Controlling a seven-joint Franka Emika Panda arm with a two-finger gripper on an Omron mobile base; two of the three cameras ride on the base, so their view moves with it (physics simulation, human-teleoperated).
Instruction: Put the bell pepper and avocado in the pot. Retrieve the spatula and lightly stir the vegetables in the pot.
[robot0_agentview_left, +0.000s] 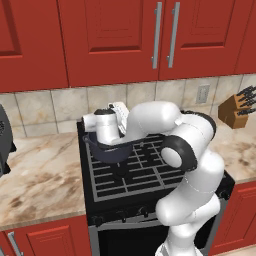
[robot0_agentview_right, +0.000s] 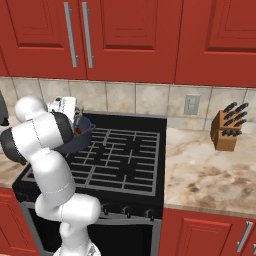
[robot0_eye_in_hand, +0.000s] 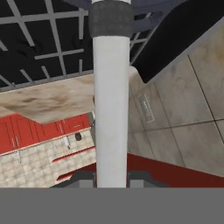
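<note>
The dark grey-blue pot (robot0_agentview_left: 113, 152) sits on the back left of the stove, and from the other side the pot (robot0_agentview_right: 84, 134) shows behind my arm. A bit of the red bell pepper (robot0_agentview_right: 77, 131) shows inside it. My gripper (robot0_agentview_left: 109, 139) points sideways to the right, over the pot. In the hand view the gripper (robot0_eye_in_hand: 112, 177) is shut on the spatula (robot0_eye_in_hand: 112, 109), a long white handle with a dark grey collar that runs to the pot's rim (robot0_eye_in_hand: 157, 6). The avocado is hidden.
Black stove grates (robot0_agentview_left: 145, 172) spread to the right of the pot. A wooden knife block (robot0_agentview_right: 229, 129) stands on the marble counter (robot0_agentview_right: 210, 175) at the right. A dark appliance (robot0_agentview_left: 4, 142) sits at the left edge. Red cabinets hang overhead.
</note>
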